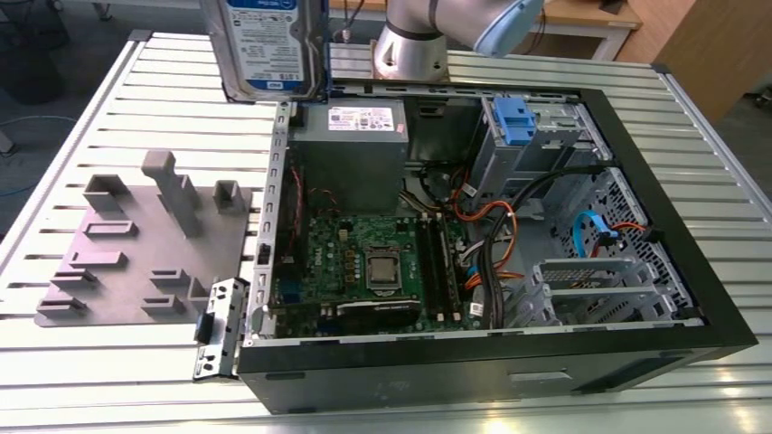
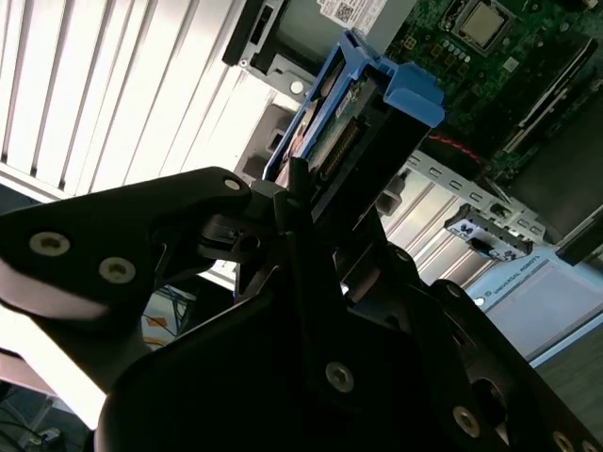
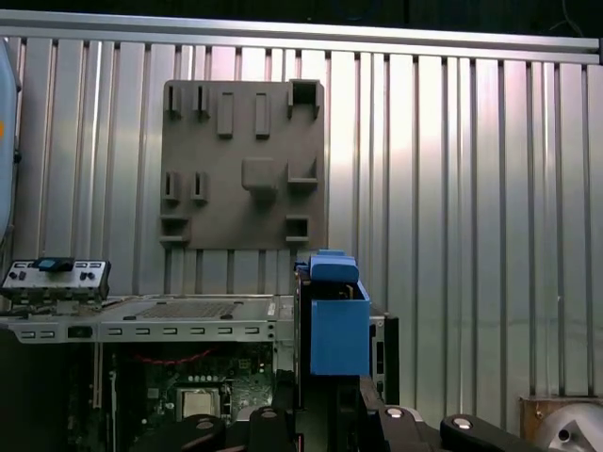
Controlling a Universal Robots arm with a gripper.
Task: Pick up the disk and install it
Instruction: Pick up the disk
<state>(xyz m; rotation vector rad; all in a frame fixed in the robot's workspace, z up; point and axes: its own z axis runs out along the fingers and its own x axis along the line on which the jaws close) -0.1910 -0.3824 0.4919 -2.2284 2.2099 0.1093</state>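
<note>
Nearest in the exterior view is a table of ribbed silver-metal slats (image 1: pixel 108 380), running crosswise. On it lies an open black computer case (image 1: pixel 483 371) on its side, its bottom wall toward the camera. Inside are a green circuit board (image 1: pixel 350 253), bundles of orange and black cables, and farther back a grey metal box with a white sticker (image 1: pixel 350 172). A blue plastic bracket (image 1: pixel 513 122) stands in the drive cage at the far corner on the exterior view's right. Beside the case, at the exterior view's left, a flat grey plate with raised blocks and posts (image 1: pixel 121 262) rests on the slats.

Above the case's far rim hangs the disk (image 1: pixel 263 41), a flat silver-metal hard drive with a white label, a blue band and blue plastic side rails. It is upright with its label toward the camera, just above the case's far corner on the exterior view's left. Just beside it, toward the exterior view's right, stands the silver and pale-blue arm (image 1: pixel 417 41).

In the second wrist view the black gripper (image 2: pixel 316 202) is closed on the disk (image 2: pixel 344 127), its fingers (image 2: pixel 292 184) pressed against the drive's faces with one end and a blue rail jutting out past them.

Behind the table, pale wooden furniture (image 1: pixel 706 45) fills the room's far corner on the exterior view's right.
</note>
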